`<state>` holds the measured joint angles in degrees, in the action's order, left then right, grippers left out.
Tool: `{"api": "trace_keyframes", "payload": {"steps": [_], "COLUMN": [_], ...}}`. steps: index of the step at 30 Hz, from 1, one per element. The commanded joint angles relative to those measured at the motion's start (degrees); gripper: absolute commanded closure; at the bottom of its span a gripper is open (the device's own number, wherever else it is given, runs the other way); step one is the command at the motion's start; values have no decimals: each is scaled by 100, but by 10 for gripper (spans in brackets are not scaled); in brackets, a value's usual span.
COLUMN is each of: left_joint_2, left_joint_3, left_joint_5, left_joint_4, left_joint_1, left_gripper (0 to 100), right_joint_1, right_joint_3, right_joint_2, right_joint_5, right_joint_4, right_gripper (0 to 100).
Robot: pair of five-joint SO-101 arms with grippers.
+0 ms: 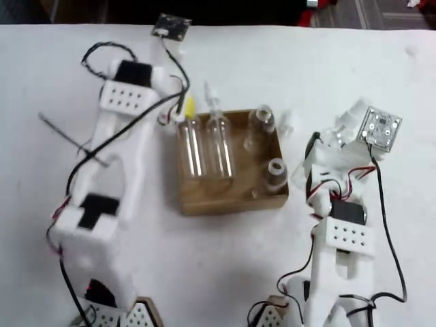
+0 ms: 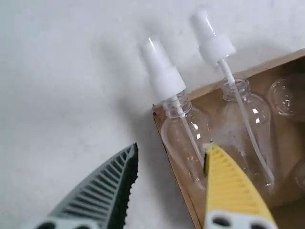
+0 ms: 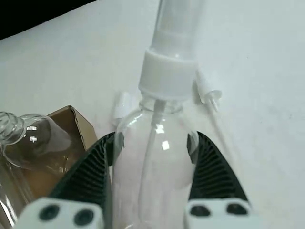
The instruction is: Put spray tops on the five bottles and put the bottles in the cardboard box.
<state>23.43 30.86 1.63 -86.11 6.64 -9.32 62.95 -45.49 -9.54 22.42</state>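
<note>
A cardboard box (image 1: pixel 231 197) sits mid-table. Two clear bottles with white spray tops (image 1: pixel 191 146) (image 1: pixel 219 142) lie in it side by side, tops poking over the far rim (image 2: pixel 162 71) (image 2: pixel 212 40). Two topless bottles (image 1: pixel 261 122) (image 1: pixel 276 170) stand at its right side. My left gripper (image 2: pixel 171 152) is open at the box's far left corner (image 1: pixel 178 112), yellow finger (image 2: pixel 228 186) over the nearest lying bottle, grey finger (image 2: pixel 109 186) outside over the table. My right gripper (image 3: pixel 155 140) is shut on a fifth bottle with a spray top (image 3: pixel 152 162), right of the box (image 1: pixel 320 153).
A loose spray top with its tube (image 3: pixel 209 93) and a small white cap (image 3: pixel 123 102) lie on the white table just beyond the held bottle, near the box's far right corner (image 1: pixel 286 124). Both arms' cables trail beside the box.
</note>
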Motion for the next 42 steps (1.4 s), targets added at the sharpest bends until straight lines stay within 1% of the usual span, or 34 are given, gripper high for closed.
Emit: {"api": "trace_keyframes", "payload": {"steps": [1,4,7,11,16,18,20,23,28,37,42], "left_joint_2": [1007,1657,2132,2527,2941,3055,3108,3125,3143,3187,3196], "left_joint_3": [1688,2286,2813,3499,4026,4141,4273,4484,4519,4554,4519], "left_joint_5": [114,149,360,396,404,501,774,914,923,932,932], "left_joint_4": [-431,-457,-475,-730,-1055,-1275,-1486,-1600,-1609,-1556,-1204], "left_joint_1": [-31,-31,-48,-48,-48,-40,-40,-31,180,207,163], "left_gripper": [790,790,790,790,790,790,790,790,790,790,790], "right_joint_1": [-31,-31,-31,101,189,198,207,207,189,207,207], "right_joint_3": [18,26,35,44,44,44,44,44,53,53,53], "right_joint_2": [-136,-136,-136,-136,-136,-136,-136,-136,-136,-136,-136], "right_joint_5": [-62,-62,-62,-62,-62,-62,-62,-62,-62,-62,-62], "right_joint_4": [-136,-136,-136,-136,-136,-136,-136,-136,-136,-136,-136], "right_gripper": [981,981,981,981,981,981,981,981,981,981,981]}}
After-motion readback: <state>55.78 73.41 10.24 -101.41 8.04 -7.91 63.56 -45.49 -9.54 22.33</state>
